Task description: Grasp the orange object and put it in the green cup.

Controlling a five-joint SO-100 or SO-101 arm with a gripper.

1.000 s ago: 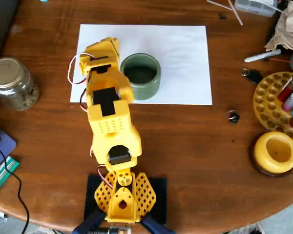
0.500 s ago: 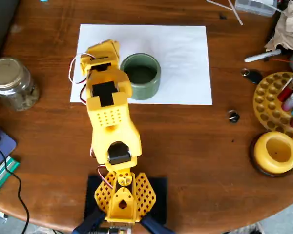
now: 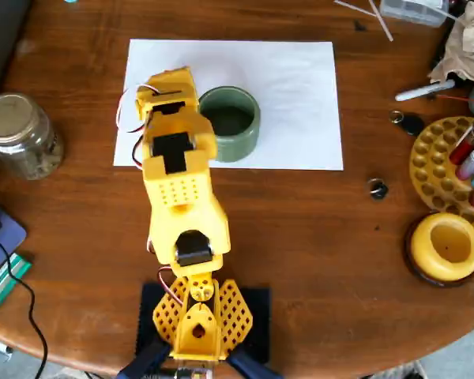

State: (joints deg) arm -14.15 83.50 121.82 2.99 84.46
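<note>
Yellow arm (image 3: 179, 185) segments fill the middle of the overhead view, rising toward the camera from a perforated base (image 3: 196, 313) clamped at the near edge of the round brown wooden table (image 3: 316, 237). Its upper links reach out over a white paper sheet (image 3: 292, 95) lying toward the far edge, and the wrist end hides the gripper (image 3: 167, 88) from above, so I cannot tell whether its fingers are apart or together, or whether they hold anything. Just right of the wrist, on the paper, stands the green cup (image 3: 230, 122): squat, round, sage-green, with a thick wall and a dark inside; its left rim is covered by the arm. No orange piece shows anywhere in this view; it may lie under the arm. Near the left edge sits a glass jar (image 3: 20, 134) with a metal lid. At the right edge are a yellow round holder (image 3: 447, 246) on a dark base and a yellow perforated rack (image 3: 438, 162) holding pens. A small metal ring (image 3: 378, 189) lies between the paper and the rack.
</note>
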